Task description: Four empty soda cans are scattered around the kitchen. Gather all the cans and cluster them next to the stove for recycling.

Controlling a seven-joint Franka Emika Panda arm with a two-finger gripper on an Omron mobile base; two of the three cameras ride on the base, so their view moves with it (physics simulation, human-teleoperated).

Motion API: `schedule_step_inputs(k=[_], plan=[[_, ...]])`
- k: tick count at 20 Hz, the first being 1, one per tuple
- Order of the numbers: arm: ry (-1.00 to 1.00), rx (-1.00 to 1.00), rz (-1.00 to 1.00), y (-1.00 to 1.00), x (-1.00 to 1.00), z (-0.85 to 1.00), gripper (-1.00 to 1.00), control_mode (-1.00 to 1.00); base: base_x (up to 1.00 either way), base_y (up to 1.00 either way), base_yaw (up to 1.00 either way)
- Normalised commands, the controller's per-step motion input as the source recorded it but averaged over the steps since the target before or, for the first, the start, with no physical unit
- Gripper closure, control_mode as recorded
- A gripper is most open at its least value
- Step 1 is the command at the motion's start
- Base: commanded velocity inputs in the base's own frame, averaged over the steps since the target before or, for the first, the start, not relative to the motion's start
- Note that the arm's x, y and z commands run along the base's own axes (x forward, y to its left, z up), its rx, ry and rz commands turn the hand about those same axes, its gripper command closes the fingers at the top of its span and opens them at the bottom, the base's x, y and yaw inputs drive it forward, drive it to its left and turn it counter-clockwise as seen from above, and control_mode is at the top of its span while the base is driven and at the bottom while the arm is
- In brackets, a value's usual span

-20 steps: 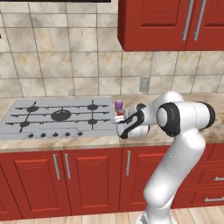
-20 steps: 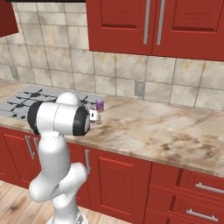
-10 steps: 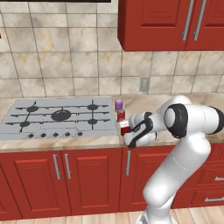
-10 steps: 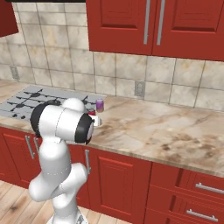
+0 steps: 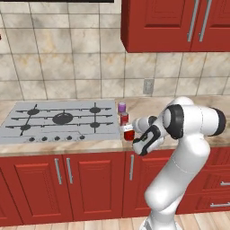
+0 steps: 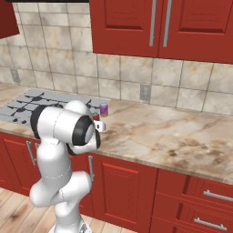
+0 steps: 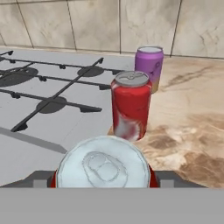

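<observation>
A robot arm's fingers (image 5: 130, 136) are clamped on a red soda can (image 7: 103, 164) at the front of the beige worktop (image 6: 182, 136), just right of the stove (image 5: 54, 121). In the hand view the held can's silvery top sits between the 2 finger tips. Just behind it a second red can (image 7: 130, 106) stands upright beside the stove's edge, and a purple can (image 7: 148, 68) stands upright behind that, nearer the tiled wall (image 5: 67, 58).
</observation>
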Motion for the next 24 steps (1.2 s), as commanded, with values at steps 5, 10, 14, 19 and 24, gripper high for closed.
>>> schedule_step_inputs(k=[5, 10, 14, 19, 24], plan=[[-0.05, 0.0, 0.0, 0.09, -0.19, -0.05, -1.0, -1.0, 0.0, 0.0, 0.0], [-0.12, 0.0, 0.0, 0.0, -0.46, 0.03, -1.0, -1.0, 0.0, 0.0, 0.0], [-0.08, 0.0, 0.0, 0.0, -0.27, 0.01, -1.0, -1.0, 0.0, 0.0, 0.0], [-0.07, 0.0, 0.0, 0.0, -0.22, 0.02, -1.0, -1.0, 0.0, 0.0, 0.0], [-0.08, 0.0, 0.0, 0.0, -0.21, 0.1, -1.0, -1.0, 0.0, 0.0, 0.0]])
